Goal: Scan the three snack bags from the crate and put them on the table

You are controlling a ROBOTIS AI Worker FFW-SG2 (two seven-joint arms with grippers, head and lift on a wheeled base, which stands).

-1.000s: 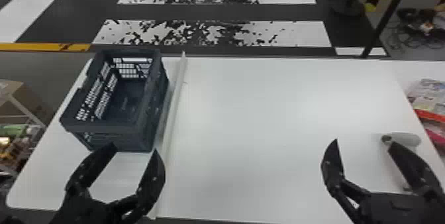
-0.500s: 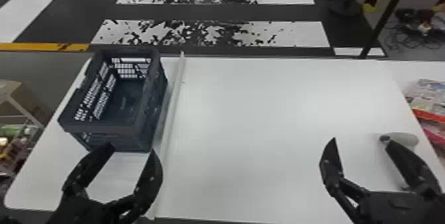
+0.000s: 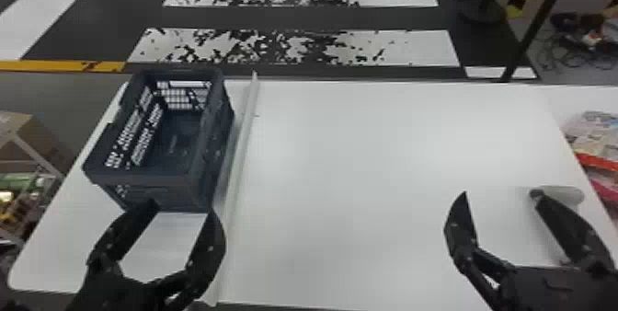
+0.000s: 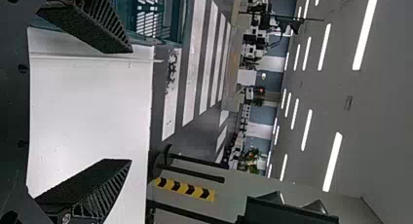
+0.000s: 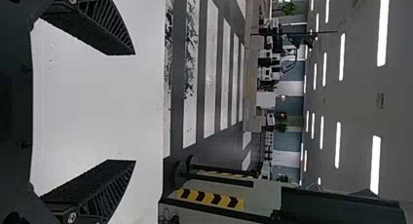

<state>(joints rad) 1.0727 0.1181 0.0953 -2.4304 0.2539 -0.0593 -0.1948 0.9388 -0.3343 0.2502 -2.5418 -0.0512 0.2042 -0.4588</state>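
Observation:
The dark blue-grey crate (image 3: 151, 181) stands at the table's left, its bare inner floor showing. Just in front of its near wall is my left gripper (image 3: 183, 209), with a wide gap between its fingers. Over the table's right part, my right gripper (image 3: 502, 197) is open too, nothing between its fingers. A grey rounded object, perhaps the scanner (image 3: 563, 195), lies behind its right finger, partly hidden. In the left wrist view the left gripper (image 4: 130, 106) is spread, with the crate (image 4: 146, 14) past one finger. The right wrist view has the right gripper (image 5: 134, 107) spread above the white table.
A thin pale strip (image 3: 239, 149) runs front to back on the white table (image 3: 368, 172), right beside the crate. Colourful packages (image 3: 597, 140) lie at the right edge. A shelf with mixed items (image 3: 23, 195) stands left of the table; a dark pole (image 3: 533, 34) rises behind it.
My left gripper has shifted very slightly to the left. The right gripper and the crate look about the same as before.

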